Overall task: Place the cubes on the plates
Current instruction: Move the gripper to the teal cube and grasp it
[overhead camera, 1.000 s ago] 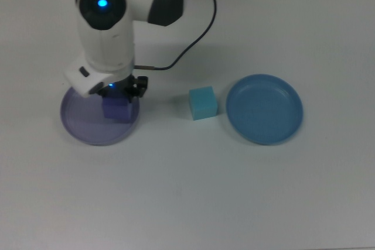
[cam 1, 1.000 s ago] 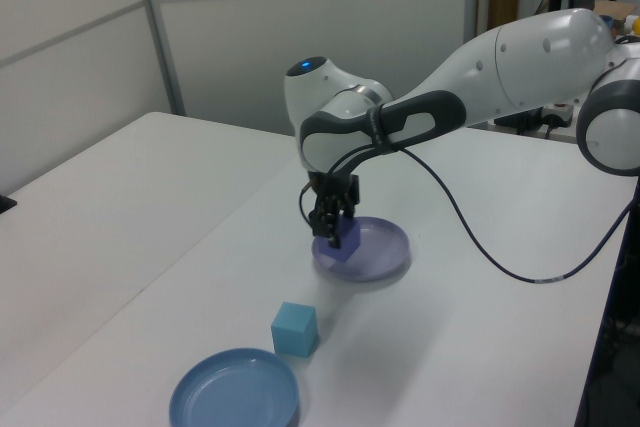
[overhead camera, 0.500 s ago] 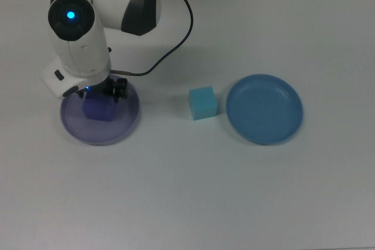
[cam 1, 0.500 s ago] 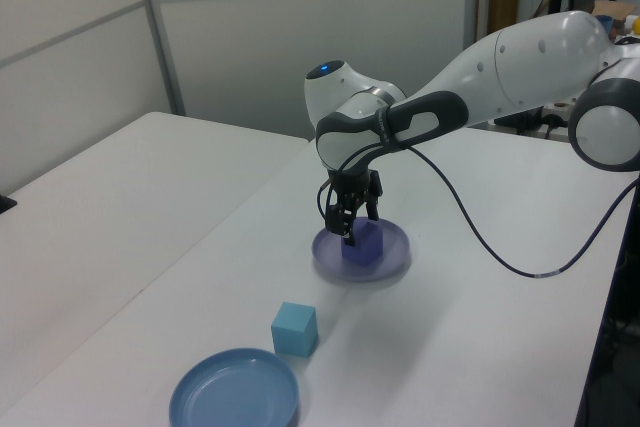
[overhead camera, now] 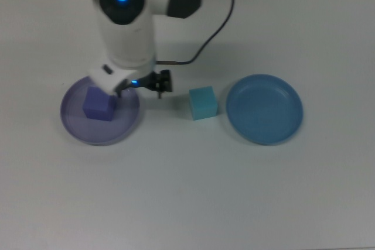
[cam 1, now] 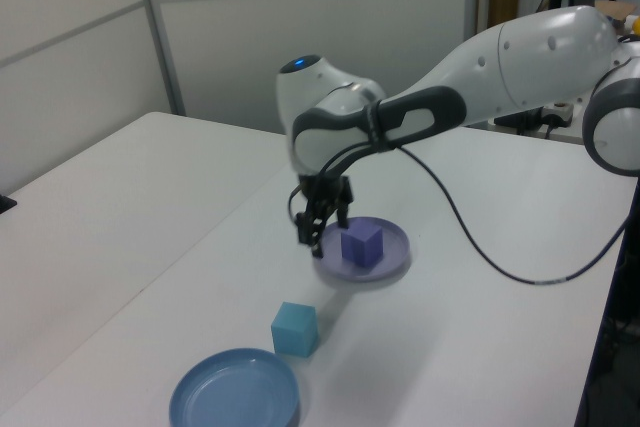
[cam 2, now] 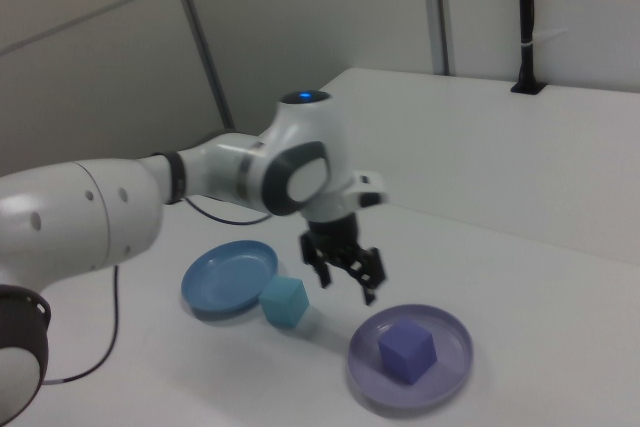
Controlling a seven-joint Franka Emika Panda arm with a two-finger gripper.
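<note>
The white tabletop (overhead camera: 193, 191) carries everything, and over it reaches the white and grey Panda arm (cam 1: 480, 77), which has swung away from the pale lavender round plastic plate (overhead camera: 73, 127) toward the middle of the table. Half a second ago its black two-finger gripper (cam 2: 345, 272) stood over that plate right at the cube; now it hangs in the air beside the plate's rim, fingers spread apart and holding nothing. The medium blue round plate (overhead camera: 265, 109) lies bare on the top view's right, well apart from the lavender one. The small violet foam cube (overhead camera: 98, 104) sits released on the lavender plate, so the first half of the task looks finished. The light teal foam cube (overhead camera: 203, 102) rests on the table between the two plates, just beside the blue plate's rim and untouched, and is probably the next thing to be grasped.
</note>
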